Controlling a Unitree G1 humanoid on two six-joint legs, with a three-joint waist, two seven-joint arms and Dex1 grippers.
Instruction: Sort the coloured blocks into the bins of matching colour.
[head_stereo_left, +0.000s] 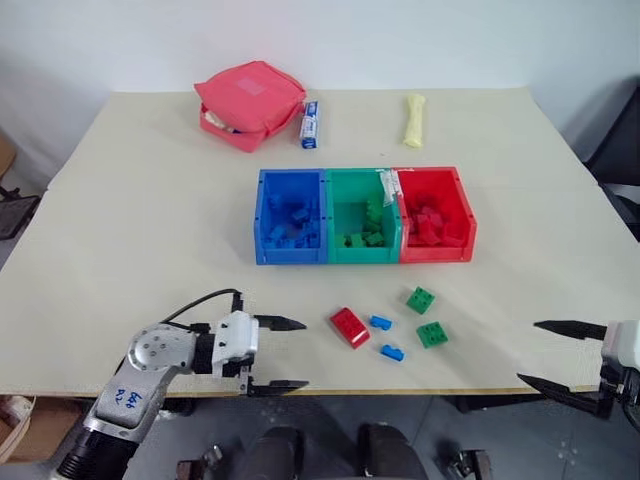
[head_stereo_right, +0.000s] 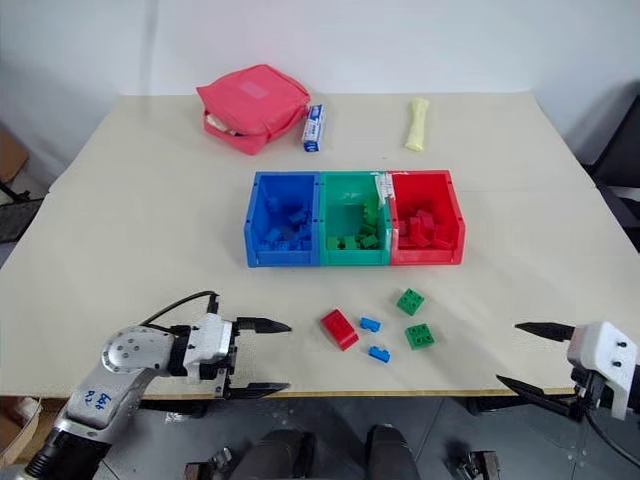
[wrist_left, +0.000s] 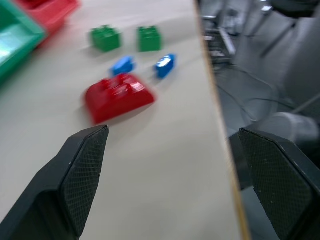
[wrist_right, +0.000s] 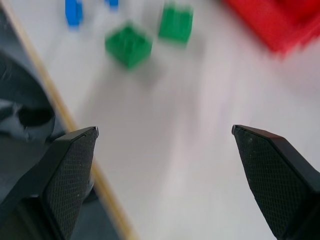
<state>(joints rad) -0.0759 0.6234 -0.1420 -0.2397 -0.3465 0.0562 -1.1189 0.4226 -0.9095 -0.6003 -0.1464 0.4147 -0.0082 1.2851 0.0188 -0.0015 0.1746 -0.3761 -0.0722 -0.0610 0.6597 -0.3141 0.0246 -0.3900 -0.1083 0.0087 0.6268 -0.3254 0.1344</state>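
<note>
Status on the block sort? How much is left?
Mostly done: blue bin, green bin and red bin each hold matching blocks. Nothing in hand: left end effector and right end effector are open and empty. Left on the table: red block, two blue blocks, two green blocks.

Beige tabletop (head_stereo_left: 150, 230) carries three stray items along its far edge. Red fabric zip pouch (head_stereo_left: 250, 103) lies toward the far left corner, partly unzipped, pale contents visible at its open side. Small blue-and-white packet (head_stereo_left: 310, 125) lies just beside the pouch, on its right. Pale yellow elongated object (head_stereo_left: 414, 120) lies further right along the far edge, well apart from the packet.
</note>
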